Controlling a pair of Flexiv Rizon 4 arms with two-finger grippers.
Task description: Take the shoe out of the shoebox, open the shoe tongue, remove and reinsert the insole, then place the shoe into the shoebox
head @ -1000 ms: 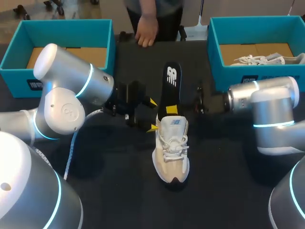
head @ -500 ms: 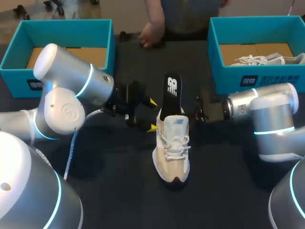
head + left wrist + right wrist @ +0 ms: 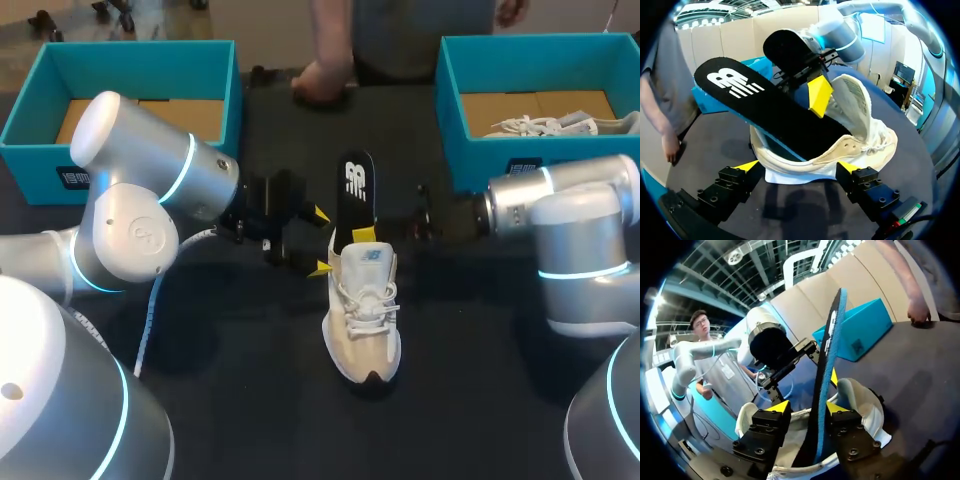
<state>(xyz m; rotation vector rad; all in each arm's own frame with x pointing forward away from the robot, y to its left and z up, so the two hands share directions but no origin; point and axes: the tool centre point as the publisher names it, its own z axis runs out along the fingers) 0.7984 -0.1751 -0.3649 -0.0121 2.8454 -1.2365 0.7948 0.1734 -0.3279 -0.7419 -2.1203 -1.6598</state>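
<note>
A cream shoe (image 3: 363,318) lies mid-table, toe toward me. A black insole (image 3: 356,195) stands tilted with its front end down in the shoe's opening and its heel end up behind the shoe. My right gripper (image 3: 807,407) straddles the insole (image 3: 826,370), open: one fingertip rests against it and the other stands clear. My left gripper (image 3: 797,166) is wide open at the shoe's heel (image 3: 790,162), both tips to the left of it. In the head view the left gripper (image 3: 319,241) sits just left of the heel.
A teal shoebox (image 3: 228,95) stands at the back left, holding only brown card. Another teal box (image 3: 447,110) at the back right holds a second shoe (image 3: 540,125). A person's hand (image 3: 322,80) rests on the table's far edge.
My right gripper's fingers have parted from the insole. The insole has slid a little lower into the shoe. The person's hand has barely shifted along the far edge.
</note>
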